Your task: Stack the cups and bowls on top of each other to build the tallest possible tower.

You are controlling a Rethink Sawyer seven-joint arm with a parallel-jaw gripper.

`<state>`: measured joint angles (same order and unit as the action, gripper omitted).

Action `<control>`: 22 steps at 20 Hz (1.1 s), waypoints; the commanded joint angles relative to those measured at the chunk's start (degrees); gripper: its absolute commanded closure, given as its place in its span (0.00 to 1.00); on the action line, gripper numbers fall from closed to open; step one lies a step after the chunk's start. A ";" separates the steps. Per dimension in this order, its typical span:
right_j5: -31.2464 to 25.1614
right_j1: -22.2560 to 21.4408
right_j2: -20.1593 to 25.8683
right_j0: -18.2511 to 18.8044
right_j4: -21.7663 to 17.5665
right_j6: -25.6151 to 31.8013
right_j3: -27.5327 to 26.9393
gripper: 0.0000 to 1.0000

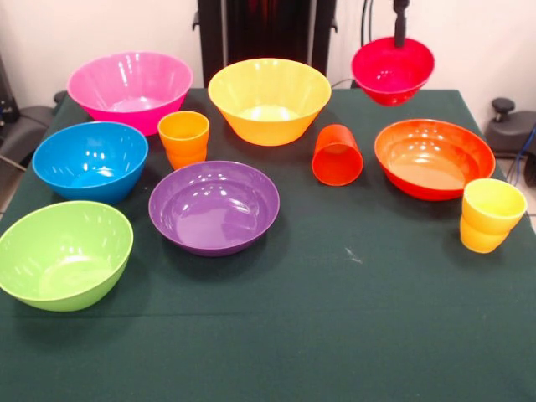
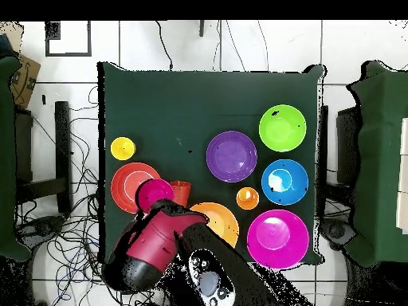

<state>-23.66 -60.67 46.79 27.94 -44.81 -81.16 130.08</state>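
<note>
on the dark green desk (image 1: 335,335) sit six bowls and three cups; a seventh bowl hangs in the air. count: seven bowls, three cups, no tower, nothing stacked.

bowls on the desk, front view: pink bowl (image 1: 130,89) far left, yellow bowl (image 1: 270,99) far centre, blue bowl (image 1: 90,160) at the left, green bowl (image 1: 64,254) near left, purple bowl (image 1: 213,206) centre, orange-red bowl (image 1: 434,157) at the right. all upright, all apart from one another.

small magenta-red bowl (image 1: 392,69) is lifted off the desk at the far right, tilted, hanging from the end effector (image 1: 400,38), which grips its rim. only a dark stem shows from above. overhead view puts this bowl (image 2: 154,193) over the edge of the orange-red bowl (image 2: 132,186), with the red and black arm (image 2: 155,247) behind it.

cups: ribbed orange cup (image 1: 183,139) upright between the pink and yellow bowls, just beyond the purple one; plain red-orange cup (image 1: 337,155) lying on its side, mouth toward the camera, between the yellow and orange-red bowls; ribbed yellow cup (image 1: 489,215) upright at the right edge, just beside the orange-red bowl.

no brand, label or readable writing on any bowl or cup. cardboard box (image 2: 24,76) beside the desk in the overhead view has a dark mark, not legible.
</note>
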 commanded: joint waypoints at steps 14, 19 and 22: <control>-3.76 5.80 -3.89 -0.05 -11.05 1.85 -6.82 1.00; -2.86 7.56 -6.02 -1.05 -14.85 0.27 -9.13 1.00; -2.14 8.97 -6.71 -0.77 -16.63 0.19 -10.04 1.00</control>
<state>-23.66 -57.61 44.59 28.24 -53.66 -81.16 123.82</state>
